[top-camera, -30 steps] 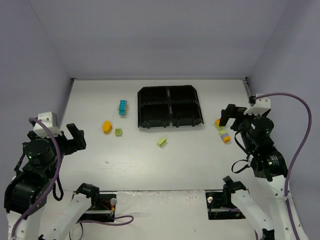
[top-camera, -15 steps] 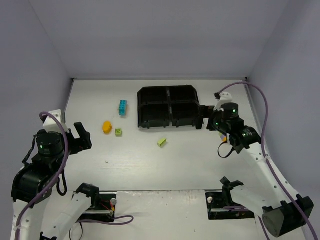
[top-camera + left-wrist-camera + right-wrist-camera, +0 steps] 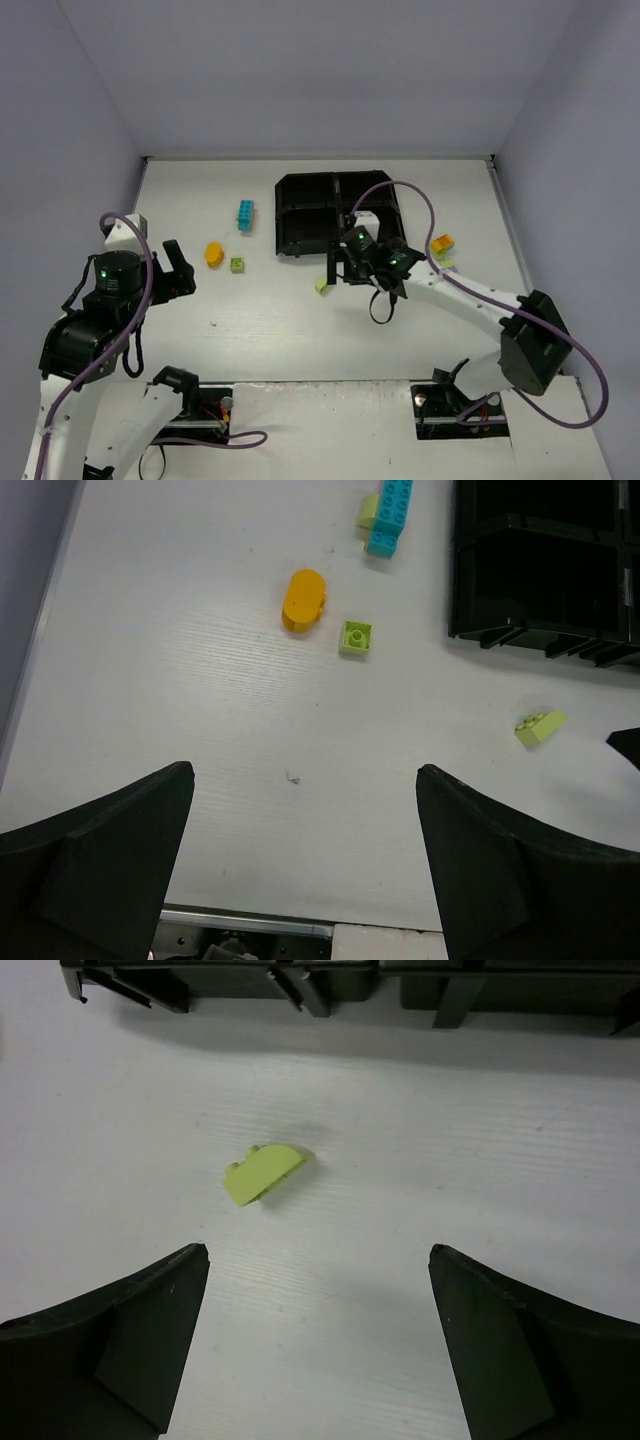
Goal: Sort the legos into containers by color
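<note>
The black tray [image 3: 340,215] with four compartments stands at the back middle; all four look empty. A lime sloped lego [image 3: 322,285] lies in front of it. My right gripper [image 3: 337,266] is open and empty just above it. In the right wrist view the lego [image 3: 263,1174] lies ahead of the open gripper [image 3: 318,1255], a little left of centre. My left gripper [image 3: 178,272] is open and empty at the left. A cyan lego [image 3: 245,214], an orange lego [image 3: 213,254] and a small lime lego [image 3: 238,264] lie left of the tray.
A small cluster of orange and lime legos [image 3: 441,246] lies right of the tray. The left wrist view shows the orange lego [image 3: 303,600], the lime square lego [image 3: 355,637], the cyan lego [image 3: 388,515] and the tray's front wall [image 3: 540,640]. The tray's ribbed edge [image 3: 330,980] is close ahead of my right gripper.
My right arm has swung left from the table's right side, past the tray's front, to the lime sloped lego. My left gripper has moved a little right.
</note>
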